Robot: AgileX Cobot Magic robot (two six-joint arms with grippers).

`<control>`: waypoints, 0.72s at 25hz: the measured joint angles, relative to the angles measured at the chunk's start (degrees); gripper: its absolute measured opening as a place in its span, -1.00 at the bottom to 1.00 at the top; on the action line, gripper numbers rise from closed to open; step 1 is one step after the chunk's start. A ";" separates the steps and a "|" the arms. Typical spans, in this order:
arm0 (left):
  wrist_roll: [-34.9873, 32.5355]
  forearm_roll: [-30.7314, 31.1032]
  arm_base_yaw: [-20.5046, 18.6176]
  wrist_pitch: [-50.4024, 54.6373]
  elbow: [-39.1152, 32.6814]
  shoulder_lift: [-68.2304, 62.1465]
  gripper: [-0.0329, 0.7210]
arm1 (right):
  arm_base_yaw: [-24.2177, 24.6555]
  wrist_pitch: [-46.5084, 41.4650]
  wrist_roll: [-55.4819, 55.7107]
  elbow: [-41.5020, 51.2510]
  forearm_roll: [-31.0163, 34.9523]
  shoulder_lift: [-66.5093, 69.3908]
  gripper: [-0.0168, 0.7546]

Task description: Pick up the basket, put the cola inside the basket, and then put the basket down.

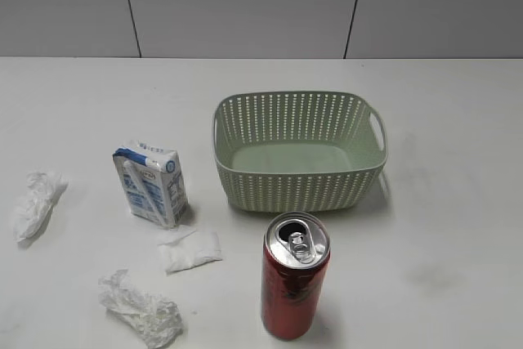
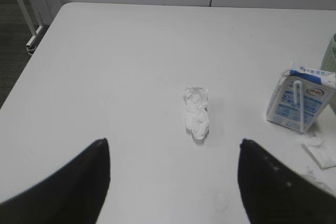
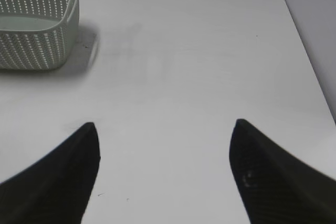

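Note:
The pale green basket [image 1: 299, 151] stands empty on the white table, right of centre. Its corner also shows in the right wrist view [image 3: 37, 19] at the top left. The dark-red cola can [image 1: 295, 276] stands upright in front of the basket, near the table's front edge. Neither gripper shows in the exterior view. My left gripper [image 2: 173, 145] is open and empty above bare table, far left of the can. My right gripper [image 3: 165, 129] is open and empty above bare table, right of the basket.
A blue-and-white carton [image 1: 151, 183] stands left of the basket and shows in the left wrist view [image 2: 299, 100]. Crumpled tissues lie at the left [image 1: 37, 202], front left [image 1: 140, 308] and beside the carton [image 1: 189, 249]. One tissue [image 2: 196, 112] lies ahead of my left gripper.

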State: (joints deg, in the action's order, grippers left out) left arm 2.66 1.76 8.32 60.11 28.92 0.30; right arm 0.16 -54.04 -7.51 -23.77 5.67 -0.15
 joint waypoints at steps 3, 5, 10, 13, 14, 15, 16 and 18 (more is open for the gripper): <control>0.00 0.00 0.00 0.00 0.00 0.00 0.62 | 0.00 0.00 0.00 0.00 0.00 0.00 0.56; 0.00 0.00 0.00 0.00 0.00 0.00 0.62 | 0.00 0.00 0.00 0.00 0.00 0.00 0.56; 0.00 0.00 0.00 0.00 0.00 0.00 0.62 | 0.00 0.00 0.00 0.00 0.00 0.00 0.56; 0.00 -0.14 0.00 -1.09 0.46 -0.08 0.62 | 0.00 0.00 0.00 0.00 0.00 0.00 0.56; 0.00 -0.26 0.00 -2.17 1.01 -0.47 0.62 | 0.00 0.00 0.00 0.00 0.00 0.00 0.56; 0.00 -0.35 0.00 -3.19 1.54 -1.32 0.62 | 0.00 0.00 0.00 0.00 0.00 0.00 0.56; 0.00 -0.36 0.00 -4.47 2.22 -2.37 0.62 | 0.00 0.00 0.00 0.00 0.00 0.00 0.56; 0.00 -0.49 0.00 -6.69 3.41 -6.05 0.62 | 0.00 0.00 0.00 0.00 0.00 0.00 0.56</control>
State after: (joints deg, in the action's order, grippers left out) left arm 2.66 1.27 8.32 53.41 32.33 -5.75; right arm 0.16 -54.04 -7.51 -23.77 5.67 -0.15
